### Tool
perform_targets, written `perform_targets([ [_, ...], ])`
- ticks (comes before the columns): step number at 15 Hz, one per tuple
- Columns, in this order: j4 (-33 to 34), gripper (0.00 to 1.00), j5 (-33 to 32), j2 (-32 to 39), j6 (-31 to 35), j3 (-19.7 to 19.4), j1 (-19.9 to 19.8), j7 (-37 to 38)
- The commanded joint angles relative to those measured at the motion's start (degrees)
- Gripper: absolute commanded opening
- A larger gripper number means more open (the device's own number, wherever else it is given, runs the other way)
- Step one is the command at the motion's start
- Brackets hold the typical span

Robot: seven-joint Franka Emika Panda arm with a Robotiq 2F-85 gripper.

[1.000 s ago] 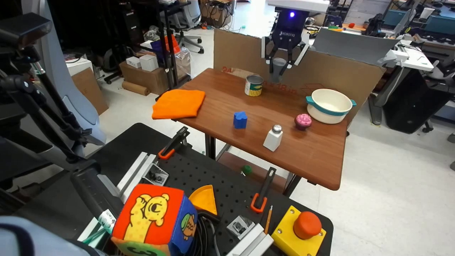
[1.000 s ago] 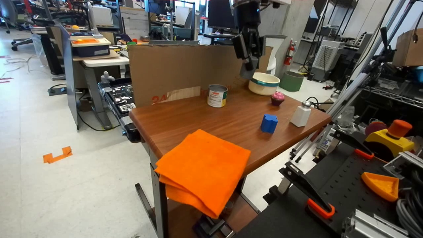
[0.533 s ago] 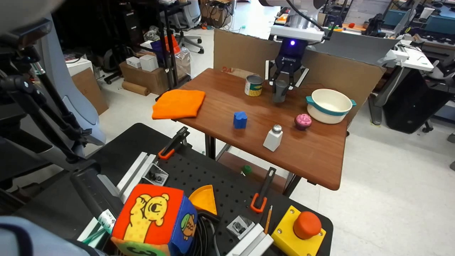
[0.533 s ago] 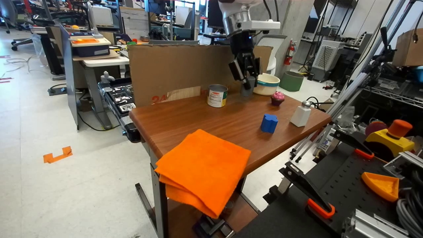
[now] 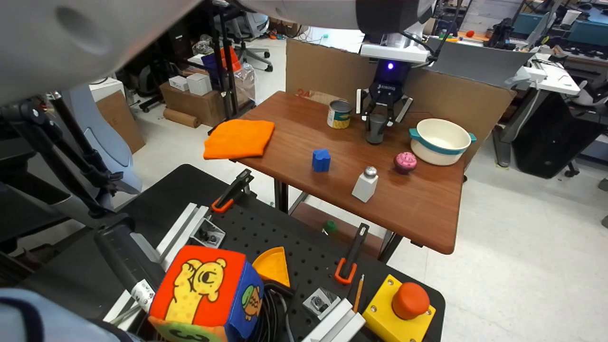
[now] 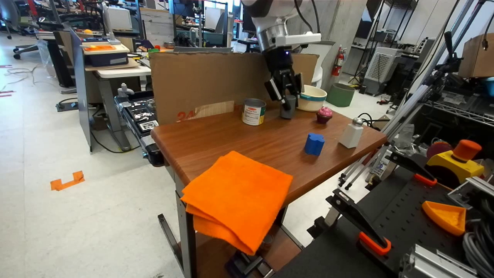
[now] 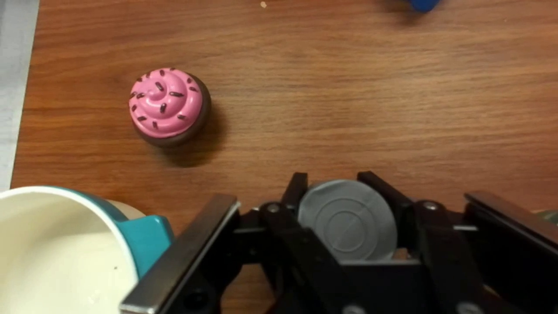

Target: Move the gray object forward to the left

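The gray cup (image 5: 375,134) is upright between my gripper's fingers at the back of the brown table (image 5: 418,209). In the other camera's exterior view the cup (image 6: 287,112) stands right of the can, its base at or just above the tabletop. In the wrist view the cup (image 7: 348,222) shows its round gray inside, with a finger close against each side. My gripper (image 5: 378,119) is opening around the cup; it also shows in the wrist view (image 7: 332,176). Part of the cup is hidden behind the fingers.
A tin can (image 5: 339,114) and a white bowl (image 5: 439,140) with teal handles flank the cup. A pink cupcake (image 5: 404,163), a white shaker (image 5: 365,184), a blue block (image 5: 321,160) and an orange cloth (image 5: 239,138) lie nearer the front. Cardboard (image 6: 216,81) stands behind.
The gripper has come down with the cup from above the back of the table to tabletop level, and slightly toward the table's middle. The other objects have not moved.
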Motion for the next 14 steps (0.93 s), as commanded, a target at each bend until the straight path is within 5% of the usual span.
perform_targets([
  [1,4.91,0.66,-1.29,2.84,-3.74,-1.21,0.41,-0.10],
  [6,-0.47,1.00,-1.80,-4.02,-3.20,-0.45,0.00,-5.67],
  [9,-6.07,1.00,-0.88,-11.01,0.41,-0.17,-0.86,-5.55],
  [10,0.42,1.00,-1.46,-5.05,-1.93,-0.71,-0.11,-4.89],
  [14,-0.40,1.00,-1.43,-6.13,-2.08,-0.70,-0.18,-4.88],
])
